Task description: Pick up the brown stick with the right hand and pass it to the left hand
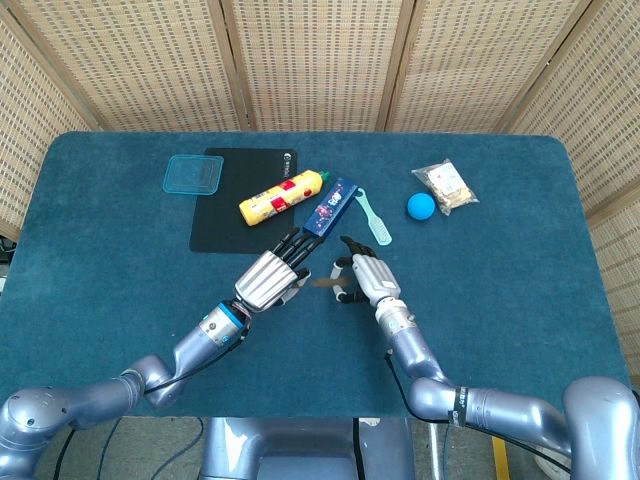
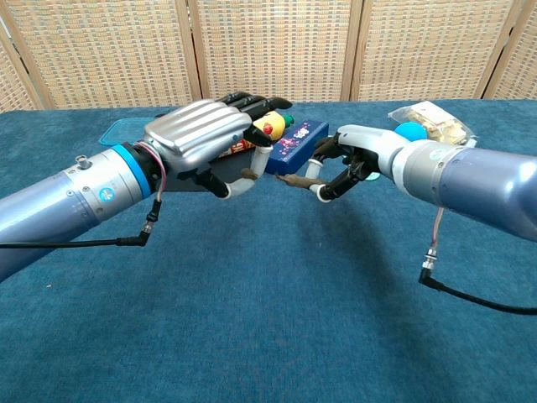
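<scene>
The brown stick (image 1: 325,284) (image 2: 294,179) hangs roughly level above the blue table, reaching from my right hand toward my left. My left hand (image 1: 265,280) (image 2: 197,138) is clear of its left end, the fingers stretched out forward. My right hand (image 1: 368,278) (image 2: 361,151) holds the right end in its fingertips. A white fingertip of the left hand is near the left end of the stick in the chest view.
Beyond the hands lie a yellow bottle (image 1: 283,195), a blue box (image 1: 332,207) and a teal brush (image 1: 374,217). A black mat (image 1: 225,215) and teal lid (image 1: 192,174) sit back left. A blue ball (image 1: 421,206) and snack bag (image 1: 446,186) sit back right.
</scene>
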Controlling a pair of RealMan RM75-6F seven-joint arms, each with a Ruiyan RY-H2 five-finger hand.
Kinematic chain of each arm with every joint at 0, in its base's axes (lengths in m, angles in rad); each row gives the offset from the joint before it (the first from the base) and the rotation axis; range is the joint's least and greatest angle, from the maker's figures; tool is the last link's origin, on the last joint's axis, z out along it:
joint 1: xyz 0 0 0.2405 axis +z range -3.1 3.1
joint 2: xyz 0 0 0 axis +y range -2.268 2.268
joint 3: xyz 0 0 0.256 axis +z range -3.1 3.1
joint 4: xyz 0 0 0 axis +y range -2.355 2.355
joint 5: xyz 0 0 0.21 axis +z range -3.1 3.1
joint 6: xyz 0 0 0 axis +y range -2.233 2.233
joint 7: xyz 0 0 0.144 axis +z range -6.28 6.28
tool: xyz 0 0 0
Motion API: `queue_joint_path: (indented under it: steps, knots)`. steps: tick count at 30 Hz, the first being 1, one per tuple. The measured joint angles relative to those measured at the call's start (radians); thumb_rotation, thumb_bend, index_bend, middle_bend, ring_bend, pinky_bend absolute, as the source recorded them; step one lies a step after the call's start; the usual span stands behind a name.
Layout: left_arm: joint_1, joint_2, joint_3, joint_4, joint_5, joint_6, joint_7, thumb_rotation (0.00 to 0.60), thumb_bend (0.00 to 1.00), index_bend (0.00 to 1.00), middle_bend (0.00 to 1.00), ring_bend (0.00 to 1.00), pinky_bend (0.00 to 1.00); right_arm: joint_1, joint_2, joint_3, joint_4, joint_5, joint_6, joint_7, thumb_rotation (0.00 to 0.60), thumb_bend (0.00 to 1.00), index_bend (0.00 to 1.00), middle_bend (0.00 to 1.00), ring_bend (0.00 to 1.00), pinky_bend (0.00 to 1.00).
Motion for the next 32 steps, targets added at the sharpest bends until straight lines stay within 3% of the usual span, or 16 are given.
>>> queue_joint_path:
  steps: [16, 32]
  knots:
    - [0.076, 0.166, 0.068, -0.045, 0.052, 0.093, -0.06, 0.6, 0.53, 0.82, 0.0, 0.0, 0.0, -0.039, 0.058, -0.008, 0.036, -0.024, 0.003, 0.026, 0.6, 0.59, 0.76, 0.1, 0.0, 0.0]
    - [0.253, 0.438, 0.108, -0.077, 0.009, 0.205, -0.131, 0.6, 0.53, 0.82, 0.0, 0.0, 0.0, -0.113, 0.15, -0.06, -0.011, -0.098, 0.039, 0.026, 0.6, 0.59, 0.76, 0.1, 0.0, 0.0]
